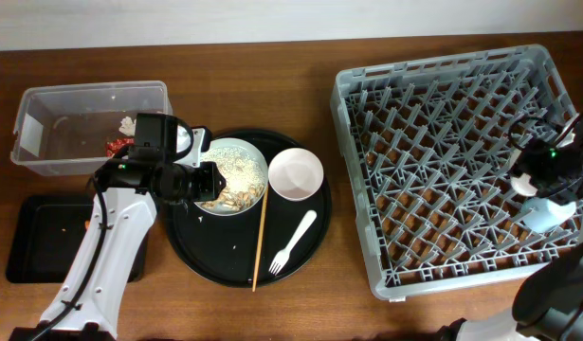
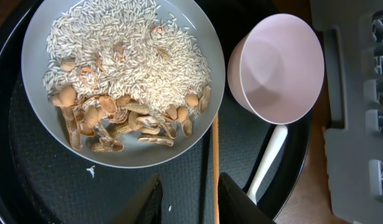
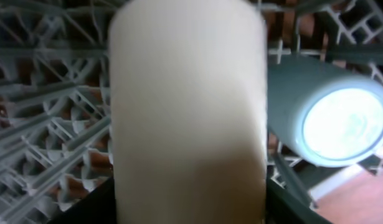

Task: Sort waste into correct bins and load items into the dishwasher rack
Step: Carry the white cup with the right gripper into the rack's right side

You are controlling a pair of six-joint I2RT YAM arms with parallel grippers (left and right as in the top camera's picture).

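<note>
My left gripper (image 1: 208, 180) (image 2: 190, 180) hangs open over the round black tray (image 1: 215, 256). The thin wooden chopstick (image 2: 214, 155) (image 1: 261, 232) runs between its fingers, close to the right one and untouched. Ahead lies the pale plate (image 2: 208, 46) (image 1: 259, 157), heaped with rice and peanut shells (image 2: 116, 93). The pink bowl (image 2: 278, 68) (image 1: 296, 175) and white fork (image 1: 293, 242) lie to the right. My right gripper (image 1: 542, 178) (image 3: 188, 199) is part open around the cream cup (image 3: 188, 106) over the dishwasher rack (image 1: 443, 114). The small blue cup (image 3: 328, 121) (image 1: 542, 212) lies on its side beside it.
The clear tub (image 1: 45, 142) at the back left holds a red wrapper (image 1: 118, 145) and a white scrap (image 1: 128, 123). The shallow black tray (image 1: 45, 251) at the front left holds an orange carrot piece (image 1: 87, 224). Bare wood separates the round tray from the rack.
</note>
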